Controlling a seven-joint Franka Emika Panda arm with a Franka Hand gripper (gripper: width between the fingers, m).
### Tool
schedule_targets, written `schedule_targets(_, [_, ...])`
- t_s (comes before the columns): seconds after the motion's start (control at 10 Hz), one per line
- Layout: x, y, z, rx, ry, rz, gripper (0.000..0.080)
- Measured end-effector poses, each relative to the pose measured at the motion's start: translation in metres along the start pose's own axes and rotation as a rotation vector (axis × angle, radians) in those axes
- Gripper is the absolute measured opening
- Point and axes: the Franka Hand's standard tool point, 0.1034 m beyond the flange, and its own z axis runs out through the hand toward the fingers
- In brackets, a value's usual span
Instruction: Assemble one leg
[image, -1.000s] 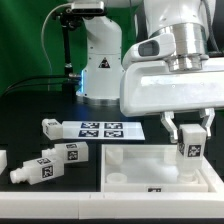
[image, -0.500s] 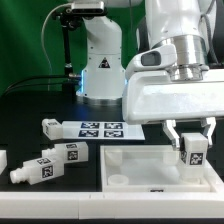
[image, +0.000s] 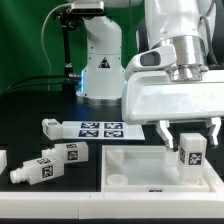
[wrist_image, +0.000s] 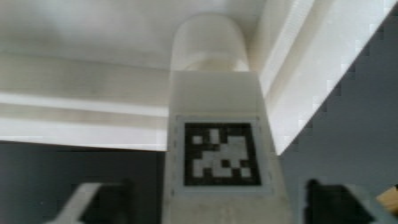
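A white leg (image: 190, 153) with a black-and-white tag stands upright at the near corner of the large white panel (image: 130, 168), on the exterior view's right. My gripper (image: 189, 137) is straight above it, open. Its fingers (image: 166, 132) stand on either side of the leg's upper part, with a gap on each side. In the wrist view the leg (wrist_image: 217, 120) runs down the middle toward the panel (wrist_image: 89, 70), and the gripper (wrist_image: 214, 206) shows dark fingertips (wrist_image: 102, 205) apart from the leg on both sides. The leg's stub end is visible.
Other loose legs lie on the black table at the exterior view's left: one (image: 52, 127) by the marker board (image: 103, 128), one (image: 66, 153), one (image: 34, 170) and one at the edge (image: 3, 161). The arm's white base (image: 100, 60) stands behind.
The fingers have spread apart and let go of the leg, which stays upright on the panel's corner. The hand has hardly moved.
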Motion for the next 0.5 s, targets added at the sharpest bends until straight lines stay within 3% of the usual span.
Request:
schedule_targets(0.1, [0.006,-0.004,-0.007,0.021,-0.061,0.025,0.0616])
schedule_targets(0.2, [0.014,-0.006,-0.012,0.038,-0.109,0.043,0.064])
schedule_targets(0.3, [0.014,-0.011,-0.012,0.067,-0.235,0.07,0.0647])
schedule_targets(0.5, [0.024,-0.009,-0.008,0.088,-0.345,0.071,0.0647])
